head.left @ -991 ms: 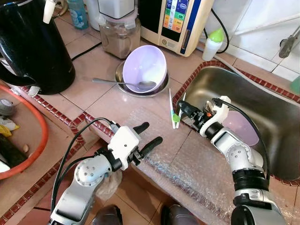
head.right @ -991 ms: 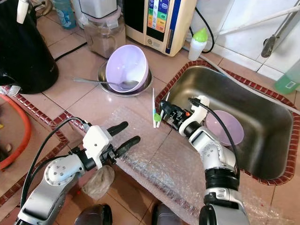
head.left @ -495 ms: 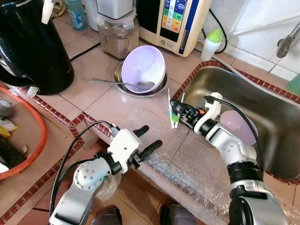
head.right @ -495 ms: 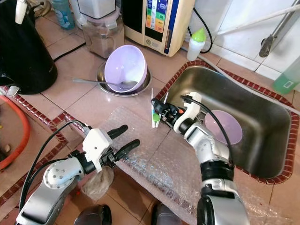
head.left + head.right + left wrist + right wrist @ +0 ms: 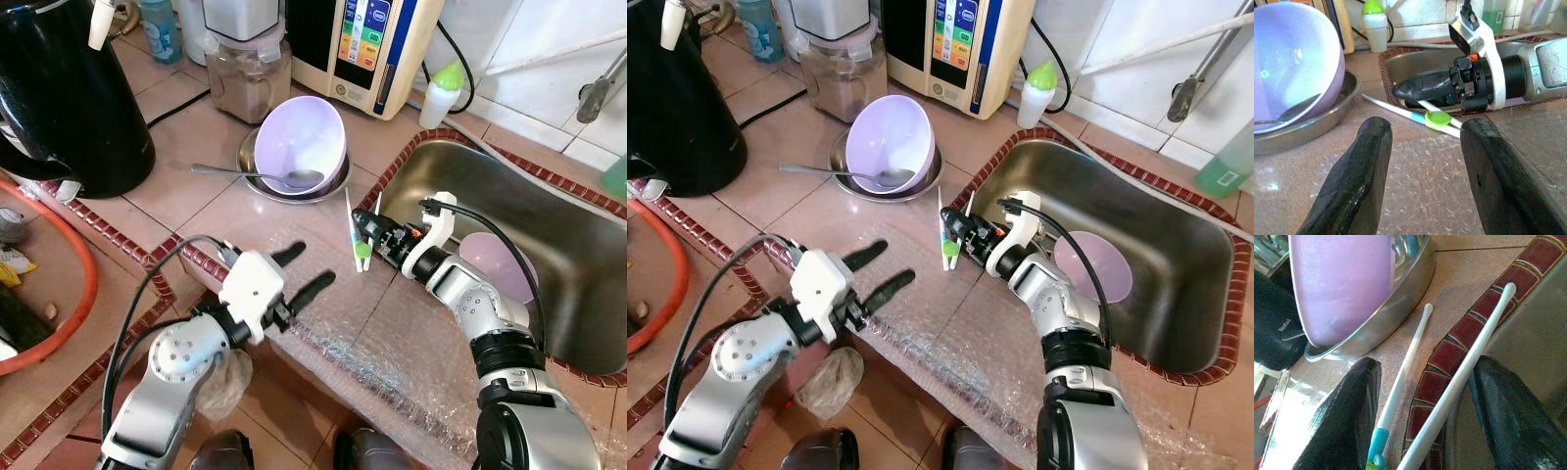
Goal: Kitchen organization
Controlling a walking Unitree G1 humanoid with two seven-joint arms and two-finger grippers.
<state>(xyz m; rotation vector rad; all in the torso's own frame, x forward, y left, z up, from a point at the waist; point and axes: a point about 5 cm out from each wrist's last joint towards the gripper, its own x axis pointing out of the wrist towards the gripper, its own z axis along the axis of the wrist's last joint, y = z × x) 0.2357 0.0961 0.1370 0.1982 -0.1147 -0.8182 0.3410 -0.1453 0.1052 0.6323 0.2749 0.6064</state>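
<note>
Left eye: right gripper (image 5: 364, 223) fingers spread, tips around white chopsticks (image 5: 355, 230) lying at sink (image 5: 588, 245) rim.

Left wrist: left gripper (image 5: 1422, 147) gaping, empty, above bubble wrap (image 5: 1420, 191).

Right wrist: chopsticks (image 5: 1415, 347) thin, light, stiff, probably slippery; best pinched mid-shaft, both together.

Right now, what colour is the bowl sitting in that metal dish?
Pale purple bowl, clearest in the left eye view.

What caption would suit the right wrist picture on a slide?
Open right gripper straddles two white chopsticks on the counter's edge, beside the lilac bowl in its steel dish.
</note>
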